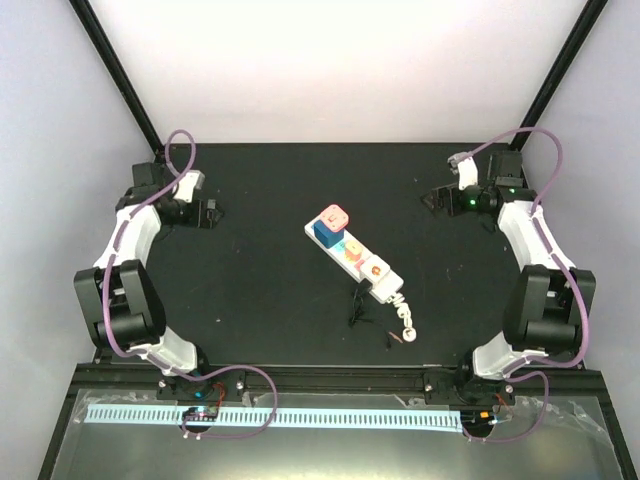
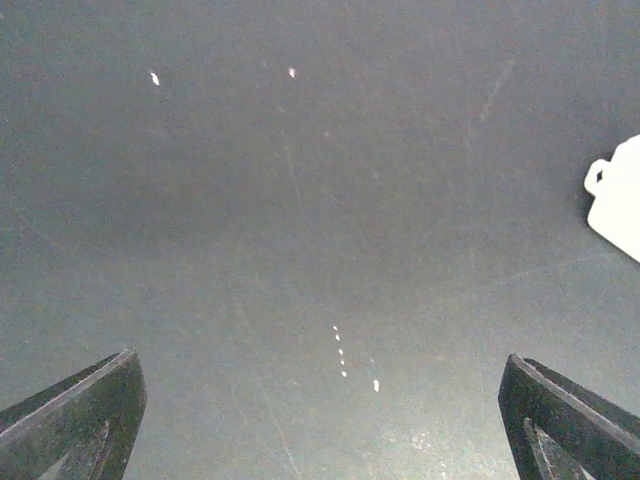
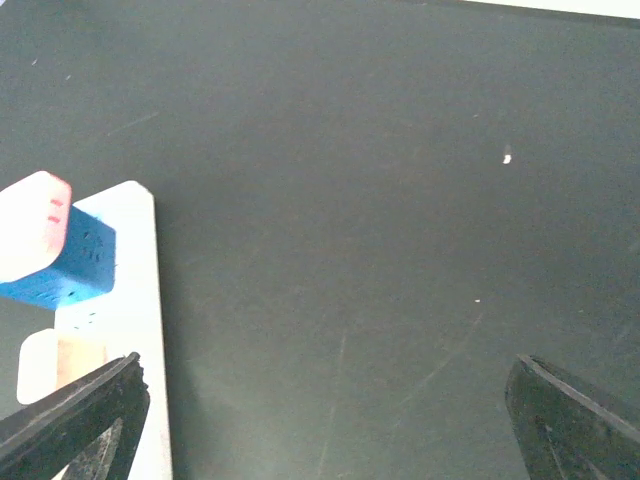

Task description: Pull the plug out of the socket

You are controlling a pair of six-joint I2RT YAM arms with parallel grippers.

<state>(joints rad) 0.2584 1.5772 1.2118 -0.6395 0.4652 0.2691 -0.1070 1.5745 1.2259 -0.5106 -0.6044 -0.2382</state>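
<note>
**Top view.** The socket [image 1: 366,263] lies mid-table [image 1: 250,300]. Its long axis runs from far-left to near-right, with the cord [image 1: 404,318] bundled at the near end. The plug [image 1: 327,228], a blue-and-pink block, stands on the far end. The left fingers [image 1: 212,212] and right fingers [image 1: 437,197] flank it, well apart, the right ones nearer.

**Left wrist.** The left fingers [image 2: 85,415] are spread wide and hold nothing. Only a white corner, probably the socket, shows at the right edge.

**Right wrist.** The right fingers [image 3: 85,420] are spread wide and hold nothing. The plug [image 3: 70,265] and socket [image 3: 125,300] lie left of the gap. This arm seems better placed and would need to shift towards the plug.
</note>
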